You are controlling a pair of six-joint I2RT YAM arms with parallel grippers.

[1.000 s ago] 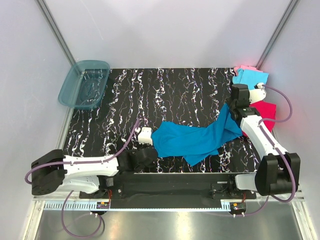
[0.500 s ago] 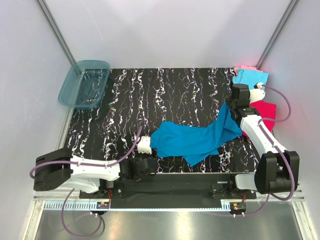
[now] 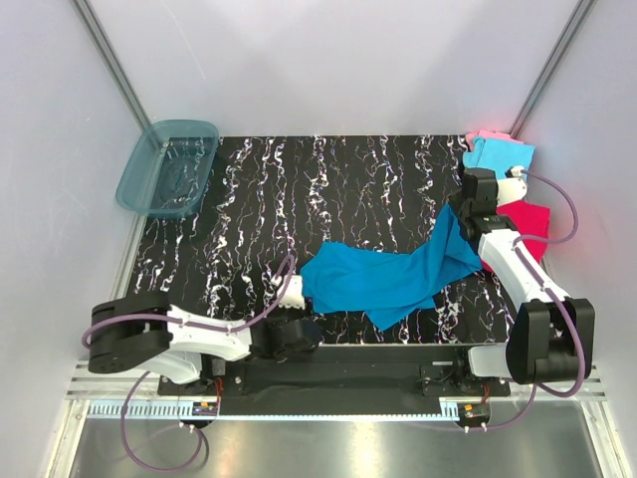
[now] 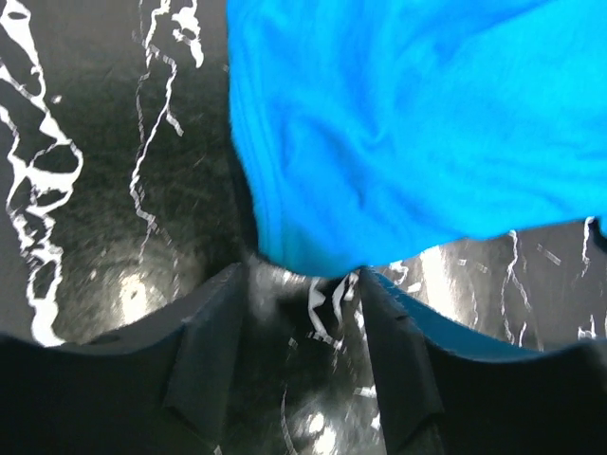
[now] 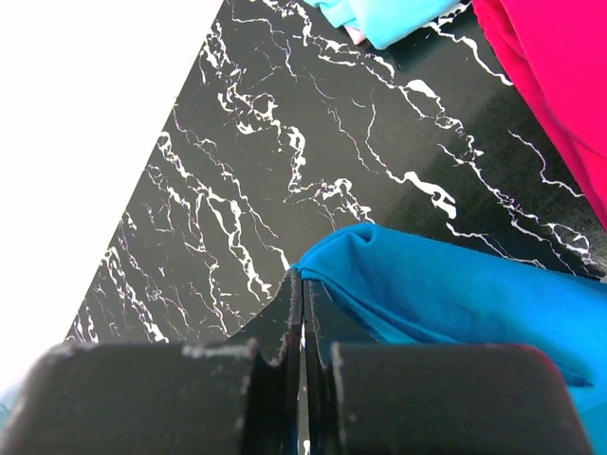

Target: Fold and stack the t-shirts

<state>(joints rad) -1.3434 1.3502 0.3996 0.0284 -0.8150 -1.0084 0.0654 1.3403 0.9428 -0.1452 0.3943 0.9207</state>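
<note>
The teal-blue t-shirt (image 3: 388,279) lies stretched across the front middle of the table. My left gripper (image 3: 302,305) is open at the shirt's left edge. In the left wrist view the cloth (image 4: 398,123) ends just ahead of the left gripper (image 4: 303,284), and only table shows between the fingers. My right gripper (image 3: 453,215) is shut on the shirt's right end, and the right wrist view shows the fold of cloth (image 5: 455,294) pinched at the right gripper's tips (image 5: 302,275). Light cyan (image 3: 498,154), pale pink (image 3: 485,135) and magenta-red (image 3: 525,221) t-shirts lie at the back right.
A translucent teal tub (image 3: 167,167) sits at the table's back left corner. The black marbled table (image 3: 328,189) is walled by white panels at the back and sides. The magenta-red shirt (image 5: 560,66) lies close beside the right arm.
The left gripper has opened and lowered at the shirt's left edge. It has drawn back toward the near edge of the table. The right arm has barely moved.
</note>
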